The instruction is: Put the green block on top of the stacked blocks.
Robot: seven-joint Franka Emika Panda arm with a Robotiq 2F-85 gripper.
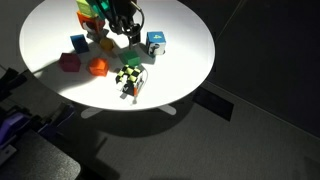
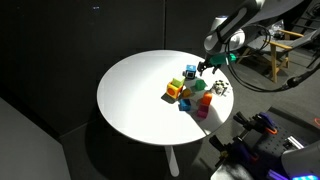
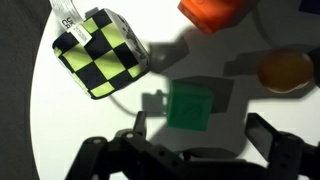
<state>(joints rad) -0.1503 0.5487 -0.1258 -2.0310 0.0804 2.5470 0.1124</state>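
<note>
Gaping released, fingers (image 3: 268, 135) hover over green block (image 3: 190, 106); checkered cube (image 3: 100, 52), orange block (image 3: 214, 12) near.

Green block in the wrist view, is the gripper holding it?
No, the gripper is open, and its fingers stand apart from the green block.

Ext cams high, far, share table (image 1: 190, 70) (image 2: 130, 95); wrist cam close overhead.

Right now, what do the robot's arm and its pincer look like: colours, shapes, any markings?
The arm is white, built of rounded, tube-like sections with darker joints, and there is a teal spot near the wrist. The pincer is black, with two chunky, angular fingers. No markings are readable.
</note>
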